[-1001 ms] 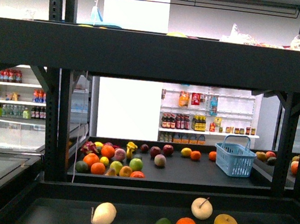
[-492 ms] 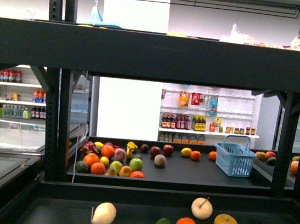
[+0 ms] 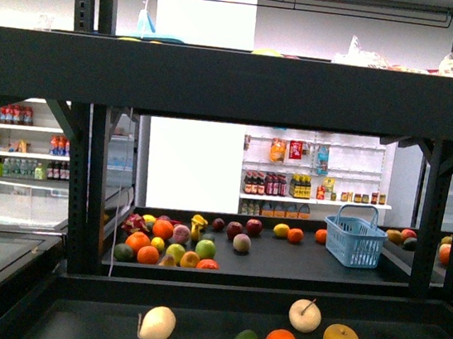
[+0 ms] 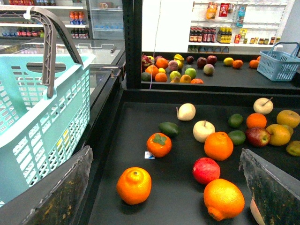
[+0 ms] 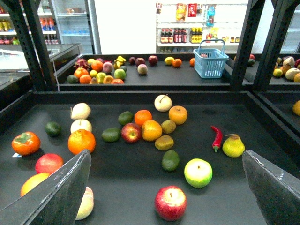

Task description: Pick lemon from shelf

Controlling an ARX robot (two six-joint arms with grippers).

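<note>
Front view misses my pincers; wrist views show left gripper (image 4: 164, 187) and right gripper (image 5: 166, 187) spread wide, empty. Lemon (image 5: 168, 60) sits on the near shelf among the loose fruit.

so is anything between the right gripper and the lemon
Yes. A dark green fruit lies on the shelf deck just short of the lemon, in the open right gripper's line, with a red apple nearer still.
</note>
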